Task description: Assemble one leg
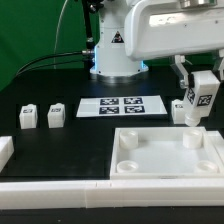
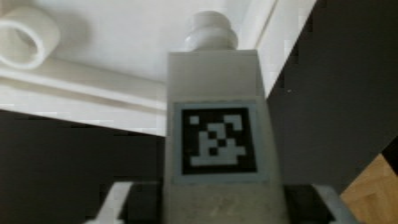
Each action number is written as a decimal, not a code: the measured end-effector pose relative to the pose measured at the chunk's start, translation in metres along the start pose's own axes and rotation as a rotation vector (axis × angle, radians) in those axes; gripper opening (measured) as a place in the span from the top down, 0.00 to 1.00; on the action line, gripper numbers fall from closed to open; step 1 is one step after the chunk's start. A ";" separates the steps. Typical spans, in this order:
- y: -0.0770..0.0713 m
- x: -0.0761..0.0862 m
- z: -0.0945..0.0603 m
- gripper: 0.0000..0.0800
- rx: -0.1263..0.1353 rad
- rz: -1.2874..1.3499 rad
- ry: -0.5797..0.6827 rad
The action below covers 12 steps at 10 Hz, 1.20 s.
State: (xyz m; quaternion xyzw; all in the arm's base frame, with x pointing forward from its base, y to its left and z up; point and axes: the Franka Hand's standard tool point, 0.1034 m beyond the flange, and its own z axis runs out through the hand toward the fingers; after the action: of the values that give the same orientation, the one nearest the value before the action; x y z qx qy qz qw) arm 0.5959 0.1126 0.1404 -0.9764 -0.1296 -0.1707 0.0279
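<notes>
White plastic on a black counter – that is all I have to work with. Starting at the exterior view's left, two spare legs stand side by side, well apart from me. Next comes the marker board, lying flat. Nearer the camera and further right is the big square panel, with its round corner sockets facing up.

At the far right, my fingers are clenched on the leg. They are parted only by its width, one pad on each side, with its marker face toward the exterior camera. It hangs clear of the counter, close to the panel's far right corner.

I judge the pick-up done and the carry to the panel under way. In the wrist view the leg's peg points at the panel, but the one socket I see there lies off to one side. So the next move calls for lining the peg up over a socket, lowering it straight in, then turning it home. If the leg tilts, the peg would catch on the rim.
</notes>
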 end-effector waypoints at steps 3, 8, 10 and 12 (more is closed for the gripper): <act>0.004 0.019 0.009 0.63 0.001 -0.016 0.016; 0.005 0.017 0.012 0.63 -0.012 -0.013 0.113; 0.003 0.020 0.013 0.63 0.003 0.054 0.093; 0.004 0.019 0.018 0.63 0.001 0.053 0.112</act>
State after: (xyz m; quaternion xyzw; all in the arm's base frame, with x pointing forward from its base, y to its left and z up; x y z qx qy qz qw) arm 0.6205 0.1149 0.1299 -0.9684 -0.1020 -0.2243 0.0399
